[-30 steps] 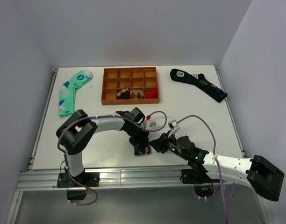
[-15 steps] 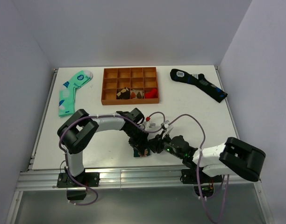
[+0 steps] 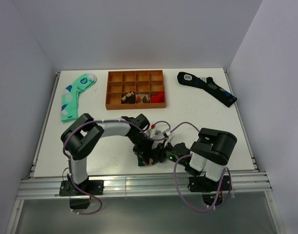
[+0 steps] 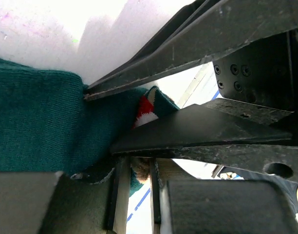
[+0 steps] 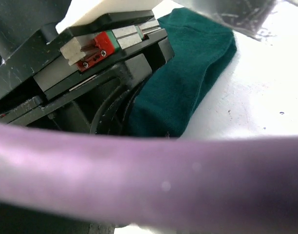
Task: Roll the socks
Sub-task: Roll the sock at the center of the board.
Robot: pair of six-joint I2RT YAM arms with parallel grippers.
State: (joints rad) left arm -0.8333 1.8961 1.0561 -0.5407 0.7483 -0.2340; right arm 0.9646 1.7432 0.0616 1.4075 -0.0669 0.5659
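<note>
The socks [image 3: 140, 159] are a dark teal bundle near the table's front edge, under both grippers. My left gripper [image 3: 145, 152] comes down on them from above. In the left wrist view its narrow fingers [image 4: 117, 195] pinch teal and brown fabric, and the socks [image 4: 37, 126] spread to the left with a red and white figure showing. My right gripper [image 3: 158, 155] reaches in from the right. Its two black fingers [image 4: 197, 126] stand apart on either side of the socks' end. In the right wrist view the socks [image 5: 193, 78] lie folded; a purple cable [image 5: 149, 165] hides my own fingers.
An orange compartment tray [image 3: 110, 90] stands at the back, with small items in its front cells. A mint-green sock [image 3: 73, 95] lies back left and a black sock with blue patches [image 3: 207, 87] back right. The right arm's elbow [image 3: 214, 141] is folded up close by.
The right arm has folded in from the far right, its elbow now above its base, and its gripper has pushed left up against the socks and the left gripper. The left arm has barely moved.
</note>
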